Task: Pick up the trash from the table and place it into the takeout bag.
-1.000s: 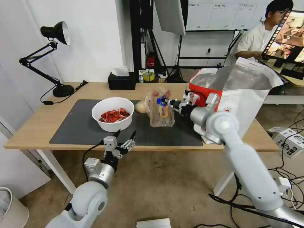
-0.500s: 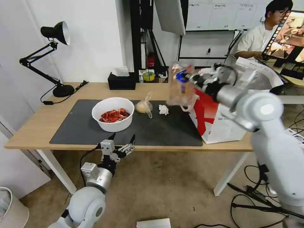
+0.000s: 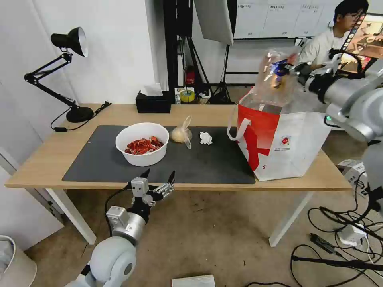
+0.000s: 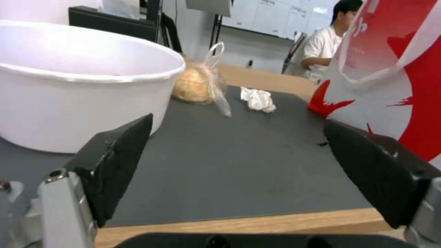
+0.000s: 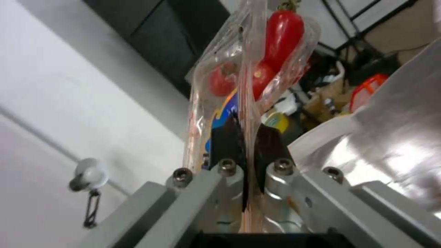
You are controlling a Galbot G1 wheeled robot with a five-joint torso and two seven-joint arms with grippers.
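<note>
My right gripper (image 3: 300, 68) (image 5: 247, 137) is shut on the clear hinged plastic tray (image 3: 275, 77) (image 5: 250, 62), which is empty and printed with red tomatoes and hangs above the open mouth of the takeout bag (image 3: 287, 139) (image 5: 395, 137). On the dark mat of the table (image 3: 52, 155) stand the white bowl of red shells (image 3: 142, 143) (image 4: 69, 86), the knotted clear bag with a beige lump (image 3: 180, 134) (image 4: 197, 84) and the crumpled white tissue (image 3: 206, 138) (image 4: 258, 99). My left gripper (image 3: 158, 176) (image 4: 239, 172) is open, low at the table's front edge, facing the bowl.
A black tissue box (image 3: 153, 101) sits at the back edge and a black desk lamp (image 3: 70, 71) at the back left corner. A person sits behind the takeout bag at the far right. Cables lie on the floor at the right.
My right gripper has carried the plastic tray up from the mat and rightward, to above the takeout bag's mouth. The left gripper has hardly moved.
</note>
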